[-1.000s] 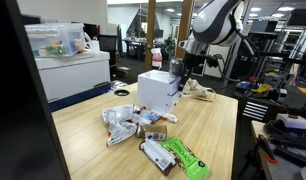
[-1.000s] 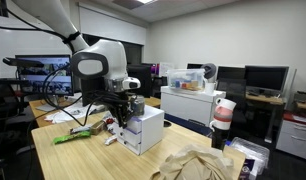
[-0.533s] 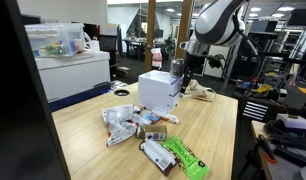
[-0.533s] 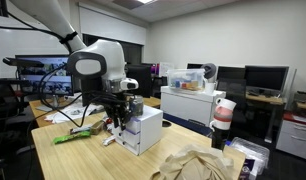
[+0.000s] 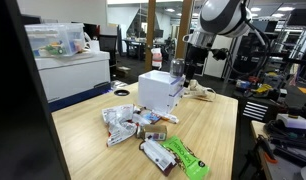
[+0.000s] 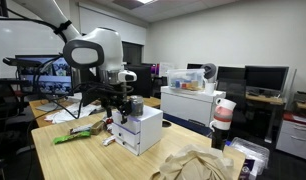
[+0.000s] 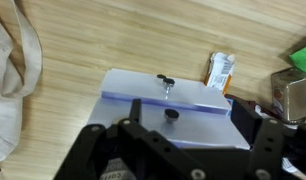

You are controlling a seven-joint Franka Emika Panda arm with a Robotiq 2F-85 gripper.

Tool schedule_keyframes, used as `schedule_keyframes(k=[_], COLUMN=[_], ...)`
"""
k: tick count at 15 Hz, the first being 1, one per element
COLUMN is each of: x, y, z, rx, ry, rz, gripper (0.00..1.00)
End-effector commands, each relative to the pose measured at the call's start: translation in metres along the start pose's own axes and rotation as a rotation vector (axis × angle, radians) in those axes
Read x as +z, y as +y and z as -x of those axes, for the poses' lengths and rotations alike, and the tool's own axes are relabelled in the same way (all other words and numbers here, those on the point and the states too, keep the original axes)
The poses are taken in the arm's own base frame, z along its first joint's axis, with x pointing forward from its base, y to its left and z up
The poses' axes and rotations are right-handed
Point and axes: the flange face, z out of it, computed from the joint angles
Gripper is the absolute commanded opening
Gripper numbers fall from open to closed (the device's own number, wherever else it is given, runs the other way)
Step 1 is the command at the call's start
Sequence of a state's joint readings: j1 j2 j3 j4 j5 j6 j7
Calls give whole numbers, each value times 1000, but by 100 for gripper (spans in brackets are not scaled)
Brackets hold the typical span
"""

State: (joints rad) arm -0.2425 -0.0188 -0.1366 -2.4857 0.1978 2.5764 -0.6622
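My hand [image 7: 179, 152] is open and holds nothing. Under it sits the white box [image 7: 198, 98] on the wooden worktop [image 7: 103, 35], with small dark knobs on its drawer fronts. A snack packet [image 7: 220, 72] lies just behind it. My hand is higher than a second ago.

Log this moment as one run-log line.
jaws: open, empty | position: above white box | nearby: snack packets, cloth | surface: wooden table
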Motion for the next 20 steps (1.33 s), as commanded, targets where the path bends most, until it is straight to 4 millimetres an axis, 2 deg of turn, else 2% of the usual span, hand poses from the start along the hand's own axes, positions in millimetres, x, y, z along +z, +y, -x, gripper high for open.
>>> schedule_keyframes(k=[1,2,3,4,6,7,10,15,17,20], x=[-36,-45,-52,-57,-65,-68,-70,-59,-52,-37], y=[-10,-11,-12,-12,-13,-13,-10,-8,-8,-7], z=[14,15,15,14,14,13,12,10,9,5], rx=[3,5,7,11,12,15,25,52,87,184], ry=[24,37,45,52,64,69,82,79,63,31], rz=[-18,-21,-25,-26,-32,-32,-33,-33,-41,-60], gripper=[100,100,95,73,68,61,37,4,0,0])
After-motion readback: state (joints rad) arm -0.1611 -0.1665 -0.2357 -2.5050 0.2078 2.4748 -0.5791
